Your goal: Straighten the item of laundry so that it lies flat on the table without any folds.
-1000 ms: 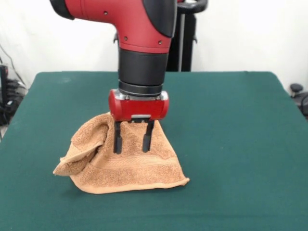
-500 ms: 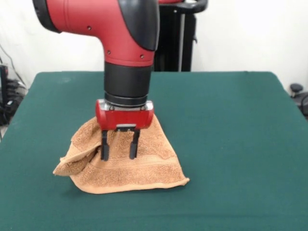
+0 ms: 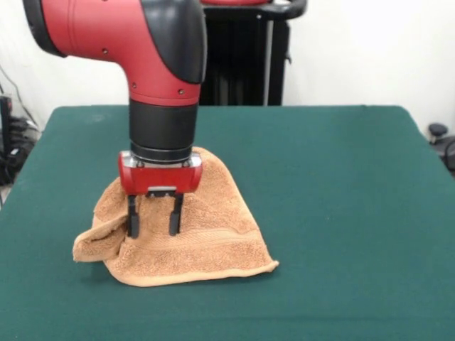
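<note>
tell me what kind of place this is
Probably a robot lab or test room: a green-topped table against bare white walls, a red and black arm over a crumpled towel, cables at the left edge.

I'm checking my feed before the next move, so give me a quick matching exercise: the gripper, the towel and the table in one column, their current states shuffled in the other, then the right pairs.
Things:
1. gripper
2. towel
3. table

States:
A. dark green, mostly bare around the cloth
B. open, fingers pointing down over the cloth's left part in the front view
C. orange-tan, bunched, with a fold rolled over at its left end

Pairs: 1-B, 2-C, 3-A
</note>
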